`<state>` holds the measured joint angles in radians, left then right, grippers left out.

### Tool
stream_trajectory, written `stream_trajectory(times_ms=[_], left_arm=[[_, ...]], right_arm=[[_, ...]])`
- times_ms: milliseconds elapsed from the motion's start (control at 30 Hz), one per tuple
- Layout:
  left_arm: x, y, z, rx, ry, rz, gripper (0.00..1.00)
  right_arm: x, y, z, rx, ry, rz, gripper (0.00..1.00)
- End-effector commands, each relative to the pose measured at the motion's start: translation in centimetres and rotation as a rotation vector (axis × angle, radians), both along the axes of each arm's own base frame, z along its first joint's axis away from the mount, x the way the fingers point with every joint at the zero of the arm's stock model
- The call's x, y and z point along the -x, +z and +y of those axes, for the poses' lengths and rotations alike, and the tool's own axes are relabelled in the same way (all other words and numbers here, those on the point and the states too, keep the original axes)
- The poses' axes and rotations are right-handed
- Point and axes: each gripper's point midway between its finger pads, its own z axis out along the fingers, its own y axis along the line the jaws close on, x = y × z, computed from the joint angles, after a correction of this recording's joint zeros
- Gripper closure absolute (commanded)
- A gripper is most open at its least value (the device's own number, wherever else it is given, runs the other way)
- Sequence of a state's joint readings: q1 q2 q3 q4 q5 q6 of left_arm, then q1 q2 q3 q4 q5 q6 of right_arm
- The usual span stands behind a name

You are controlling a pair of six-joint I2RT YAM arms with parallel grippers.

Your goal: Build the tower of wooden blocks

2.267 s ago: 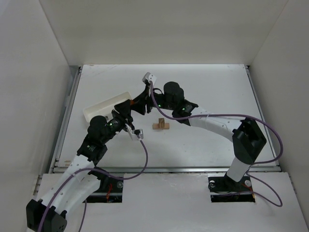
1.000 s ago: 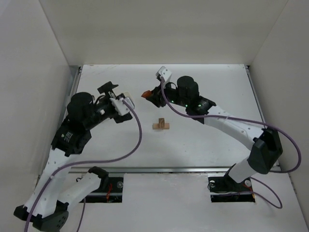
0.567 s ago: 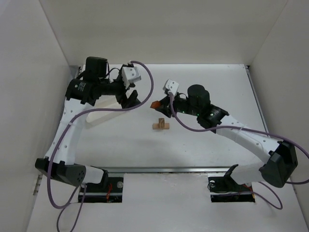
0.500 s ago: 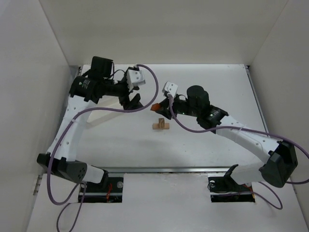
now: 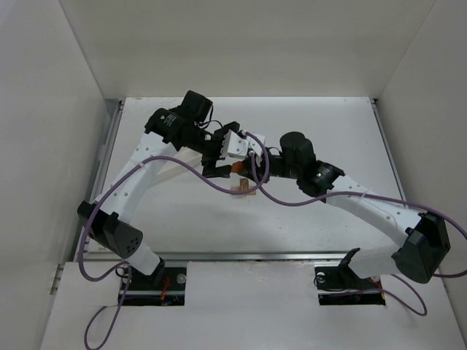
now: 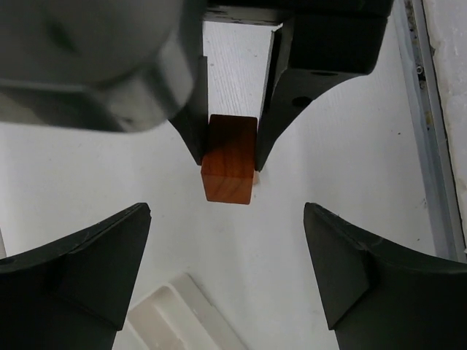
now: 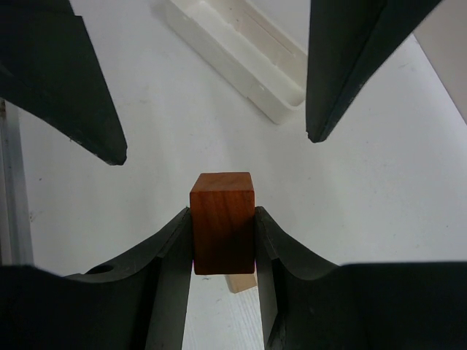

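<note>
Reddish-brown block [image 7: 222, 226] clamped in right hand [image 7: 222, 213]

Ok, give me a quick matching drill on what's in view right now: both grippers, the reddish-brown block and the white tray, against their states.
Things:
1. left gripper
2. right gripper
3. reddish-brown block
4. white tray

States:
a. lying on the table
b. shut on a block
c. open, holding nothing
d. clamped in a grip

Pairs: 1-c, 2-b, 3-d, 4-a.
</note>
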<state>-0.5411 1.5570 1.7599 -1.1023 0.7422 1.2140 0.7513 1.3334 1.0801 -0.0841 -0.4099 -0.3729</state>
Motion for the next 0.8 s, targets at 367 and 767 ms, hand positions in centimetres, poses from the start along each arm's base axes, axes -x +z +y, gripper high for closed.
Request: stream_trajectory(times_ms=[367, 767], left_arm=[[-0.6, -1.5, -2.0, 0.065, 0.082, 0.117, 0.24], [0.9, -3.0, -2.0, 0.031, 0.102, 0.110, 0.30]], right_arm=[[0.9, 1.7, 0.8, -0.055, 0.001, -0.118, 1.00], [1.1, 2.7, 1.1, -0.100, -0.007, -0.125, 1.00]])
